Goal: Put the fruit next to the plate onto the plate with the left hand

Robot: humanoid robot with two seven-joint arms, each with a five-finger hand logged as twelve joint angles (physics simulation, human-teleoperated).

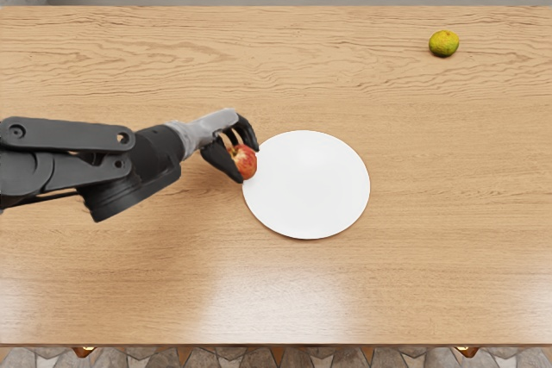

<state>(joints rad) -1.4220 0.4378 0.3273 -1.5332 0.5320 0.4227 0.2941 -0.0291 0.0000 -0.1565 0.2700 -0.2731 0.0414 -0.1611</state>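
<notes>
Curled fingers [248,134] of left hand [229,146] gripping red apple [246,162], at rim of white plate [319,187]

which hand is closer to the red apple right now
Left. The left hand is wrapped around the red apple at the left rim of the white plate. The right hand is not in view, so only the left one can be placed.
</notes>
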